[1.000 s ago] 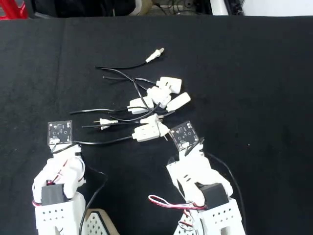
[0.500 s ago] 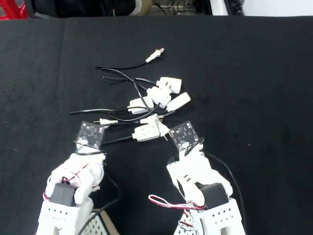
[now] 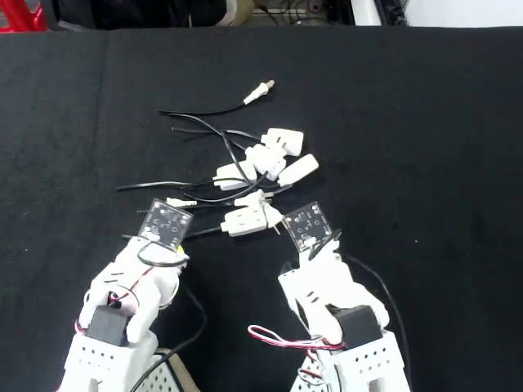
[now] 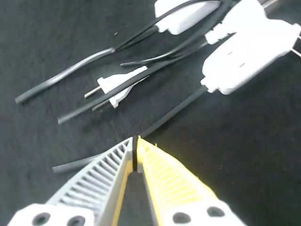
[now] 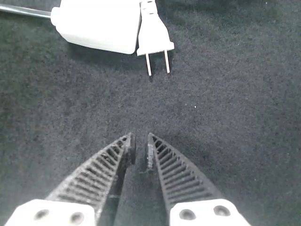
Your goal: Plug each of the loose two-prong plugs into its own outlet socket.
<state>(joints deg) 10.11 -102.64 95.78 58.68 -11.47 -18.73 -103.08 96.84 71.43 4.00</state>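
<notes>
My left gripper (image 4: 136,141) is shut with nothing in it, its tips just short of a black cable (image 4: 171,112). Beyond that cable lies a small white two-prong plug (image 4: 117,84), also seen on the cloth as the plug (image 3: 181,202). A white outlet socket (image 4: 244,47) lies farther off to the side. My right gripper (image 5: 139,142) is open by a narrow gap, low over the bare cloth. Ahead of it lies another white plug (image 5: 154,33), prongs pointing back at the fingers, beside a white socket (image 5: 99,23). That socket (image 3: 245,220) sits between the two arms.
Several more white sockets (image 3: 283,139) and tangled black cables (image 3: 204,126) are bunched at the table's middle. A lone plug (image 3: 259,91) lies farther back. The black cloth (image 3: 425,147) to the right and far left is bare.
The left arm has swung to the right and forward, toward the small plug and the cable bunch. The right arm and all plugs and sockets have stayed put.
</notes>
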